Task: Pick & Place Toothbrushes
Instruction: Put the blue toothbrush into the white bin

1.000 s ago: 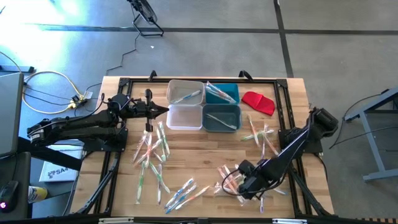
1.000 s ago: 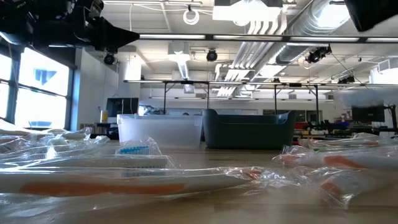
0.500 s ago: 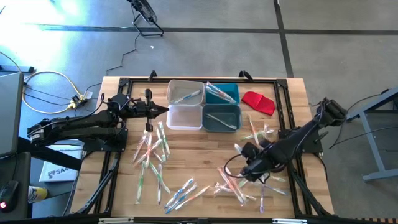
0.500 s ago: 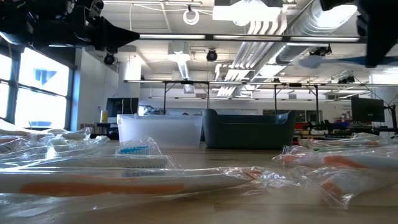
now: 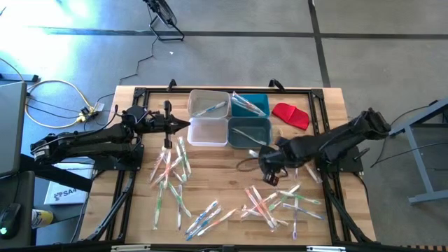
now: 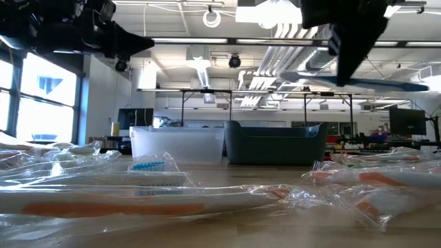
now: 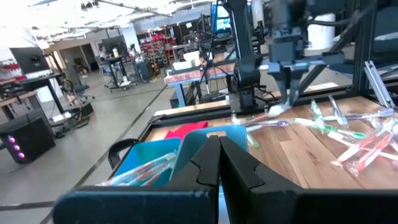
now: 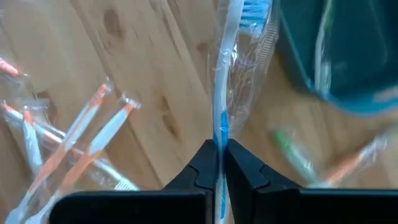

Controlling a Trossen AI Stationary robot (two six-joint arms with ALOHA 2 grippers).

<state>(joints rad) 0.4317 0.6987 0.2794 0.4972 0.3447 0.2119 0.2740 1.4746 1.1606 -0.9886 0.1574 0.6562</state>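
wrapped toothbrushes (image 5: 171, 171) litter the table (image 5: 224, 175) near four bins (image 5: 229, 117); the right gripper (image 8: 219, 163) pinches a blue wrapped toothbrush (image 8: 225, 74). the left gripper (image 5: 183, 123) waits closed.

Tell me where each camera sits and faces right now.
High: overhead, straight down; both arms, right gripper near the dark bin.
Low: table height, across wrapped toothbrushes to the bins; right gripper above.
Left wrist: past its shut fingers, toward the right arm.
Right wrist: down past fingers clamping the blue toothbrush.
Shared: low and right wrist show that toothbrush.
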